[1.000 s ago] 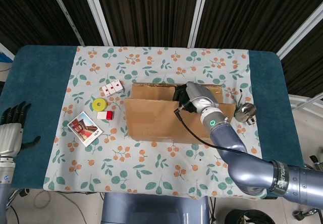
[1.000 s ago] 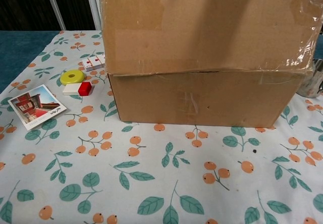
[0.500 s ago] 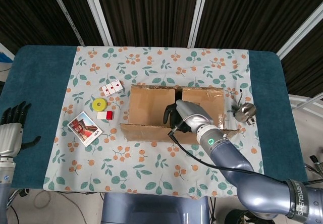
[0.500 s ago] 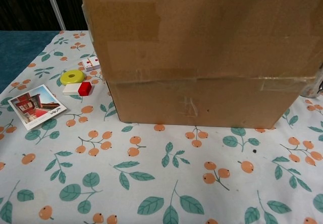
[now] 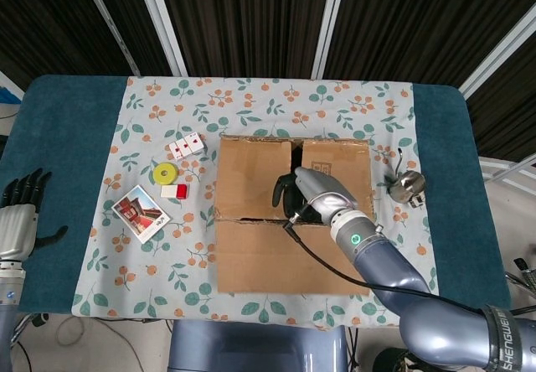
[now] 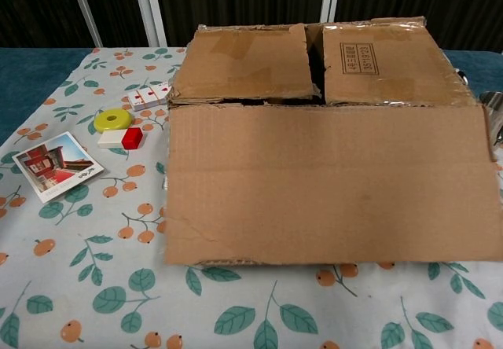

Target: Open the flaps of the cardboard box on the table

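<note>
The cardboard box (image 5: 293,179) stands mid-table on the floral cloth. Its long near flap (image 5: 289,255) (image 6: 326,184) lies folded out flat toward me. Two inner flaps, left (image 5: 251,175) (image 6: 244,62) and right (image 5: 339,164) (image 6: 381,56), still cover the top, with a dark seam between them. My right hand (image 5: 303,194) hovers over that seam at the box's near edge, dark fingers (image 5: 280,192) pointing left, holding nothing. It does not show in the chest view. My left hand (image 5: 21,213) hovers at the table's left edge, fingers spread and empty.
Left of the box lie red-and-white tiles (image 5: 186,145) (image 6: 146,96), a yellow ring (image 5: 166,172) (image 6: 113,119), a red-and-white block (image 5: 175,191) (image 6: 123,137) and a postcard (image 5: 140,213) (image 6: 55,164). A metal cup (image 5: 407,187) stands by the box's right side.
The near flap swung from upright down toward me and now lies flat. My right hand came back with it from the far side to the box's near edge. The left hand stayed still.
</note>
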Available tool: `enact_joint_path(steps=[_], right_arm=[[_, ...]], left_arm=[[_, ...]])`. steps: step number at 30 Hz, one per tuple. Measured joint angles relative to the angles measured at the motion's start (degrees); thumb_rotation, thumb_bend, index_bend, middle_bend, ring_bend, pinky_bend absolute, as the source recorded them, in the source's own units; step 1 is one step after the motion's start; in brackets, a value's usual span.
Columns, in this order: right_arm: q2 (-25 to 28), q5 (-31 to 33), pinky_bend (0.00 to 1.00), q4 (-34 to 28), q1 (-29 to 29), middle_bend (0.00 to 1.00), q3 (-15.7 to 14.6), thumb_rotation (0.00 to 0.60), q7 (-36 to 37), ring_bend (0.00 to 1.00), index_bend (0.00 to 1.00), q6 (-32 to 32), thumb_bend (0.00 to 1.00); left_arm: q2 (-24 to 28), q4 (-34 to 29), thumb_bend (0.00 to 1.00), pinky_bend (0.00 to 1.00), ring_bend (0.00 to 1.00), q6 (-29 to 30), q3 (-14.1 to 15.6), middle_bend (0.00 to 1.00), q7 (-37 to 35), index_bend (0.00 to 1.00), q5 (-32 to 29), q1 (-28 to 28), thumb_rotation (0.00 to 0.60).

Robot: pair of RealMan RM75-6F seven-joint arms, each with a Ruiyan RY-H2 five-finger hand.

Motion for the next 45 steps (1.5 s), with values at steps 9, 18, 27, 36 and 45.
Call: enact_joint_path(steps=[9,18,27,36,45], right_arm=[[-0.08,-10.37,0.45,-1.8,-4.59,0.5,-2.74,0.6,2.08,0.51,0.43,4.88,0.71],[-5.26,-41.02,0.24,-0.49,-18.09,0.06,-13.2,0.6,2.39,0.08,0.06,23.0,0.42],[-15.79,-72.29,0.23,14.79,-38.67,0.0,-28.43,0.6,1.34,0.01,0.0,45.29,0.39],[-26.57,-78.91,0.23,31.93,-50.43,0.0,-31.82,0.6,7.53,0.0,0.0,50.47,0.43],[-31.01,-82.04,0.23,40.06,-53.9,0.0,-28.77,0.6,14.85,0.0,0.0,49.66,0.45]], left_arm=[[0.21,-0.23,0.17,0.0,0.0,-0.04,0.18,0.0,0.74,0.0,0.31,0.0,0.6],[1.29,-1.92,0.17,0.0,0.0,-0.51,0.56,0.0,3.52,0.0,1.31,-0.61,0.6],[3.25,-5.87,0.19,0.0,0.0,-2.11,0.13,0.0,7.71,0.0,2.75,-3.13,0.6],[7.83,-12.82,0.28,0.0,0.0,-11.5,-3.2,0.0,12.81,0.0,3.66,-11.95,0.6],[11.69,-17.65,0.59,0.06,0.0,-26.31,-7.27,0.0,16.22,0.0,1.49,-24.35,0.6]])
